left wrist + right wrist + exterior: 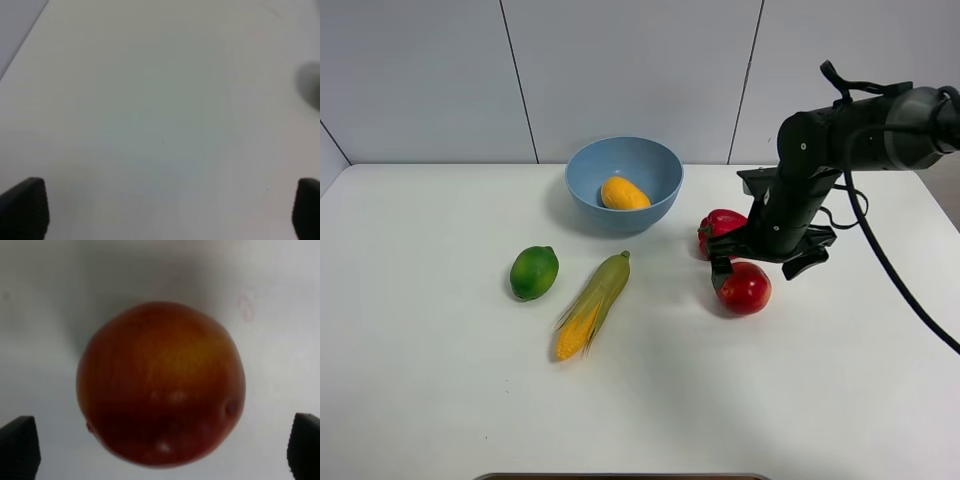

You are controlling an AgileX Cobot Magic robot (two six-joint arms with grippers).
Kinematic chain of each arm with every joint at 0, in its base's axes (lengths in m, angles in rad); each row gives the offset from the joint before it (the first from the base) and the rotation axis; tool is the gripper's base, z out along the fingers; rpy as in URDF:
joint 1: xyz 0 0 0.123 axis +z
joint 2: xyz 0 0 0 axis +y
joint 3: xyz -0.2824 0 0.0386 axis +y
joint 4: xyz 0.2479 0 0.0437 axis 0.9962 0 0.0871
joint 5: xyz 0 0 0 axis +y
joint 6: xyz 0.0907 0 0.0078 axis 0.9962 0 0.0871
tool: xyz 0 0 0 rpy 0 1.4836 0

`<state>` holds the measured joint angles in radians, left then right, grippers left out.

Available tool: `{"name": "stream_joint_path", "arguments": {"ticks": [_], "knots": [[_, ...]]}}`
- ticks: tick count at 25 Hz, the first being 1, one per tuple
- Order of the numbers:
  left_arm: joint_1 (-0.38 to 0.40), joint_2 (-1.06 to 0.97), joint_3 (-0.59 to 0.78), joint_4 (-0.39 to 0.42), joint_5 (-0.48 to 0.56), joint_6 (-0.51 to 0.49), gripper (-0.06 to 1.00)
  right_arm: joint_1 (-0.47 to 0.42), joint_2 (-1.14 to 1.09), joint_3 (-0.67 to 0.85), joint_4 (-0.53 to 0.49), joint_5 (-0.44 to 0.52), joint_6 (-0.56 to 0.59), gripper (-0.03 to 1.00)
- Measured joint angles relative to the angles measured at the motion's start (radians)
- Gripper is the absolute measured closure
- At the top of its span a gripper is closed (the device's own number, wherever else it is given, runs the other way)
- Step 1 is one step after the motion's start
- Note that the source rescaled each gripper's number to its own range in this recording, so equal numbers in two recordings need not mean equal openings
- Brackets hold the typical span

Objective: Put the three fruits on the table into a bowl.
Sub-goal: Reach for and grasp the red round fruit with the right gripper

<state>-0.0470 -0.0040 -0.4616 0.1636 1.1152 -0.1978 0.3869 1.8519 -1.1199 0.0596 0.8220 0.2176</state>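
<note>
Red apple (160, 385): on table (440, 400), right of centre, between spread, non-touching fingers of right gripper (161, 447). Mango (624, 194): inside blue bowl (590, 170), far centre. Lime (534, 272): left. Corn (592, 305): centre. Pepper (720, 226): just beyond apple. Left gripper (165, 209): released, over tabletop.

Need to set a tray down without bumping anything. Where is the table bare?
Bare: the table's near strip in front of corn cob and apple, and left of the lime. Crowded: around bowl, pepper, apple and right end effector.
</note>
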Motion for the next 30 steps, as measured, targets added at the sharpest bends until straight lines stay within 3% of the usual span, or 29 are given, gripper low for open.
{"name": "stream_joint_path", "arguments": {"ticks": [30], "knots": [[0.000,0.000,0.000,0.000,0.000,0.000,-0.06,0.000,0.154,0.000,-0.001,-0.173,-0.033,-0.03]]}}
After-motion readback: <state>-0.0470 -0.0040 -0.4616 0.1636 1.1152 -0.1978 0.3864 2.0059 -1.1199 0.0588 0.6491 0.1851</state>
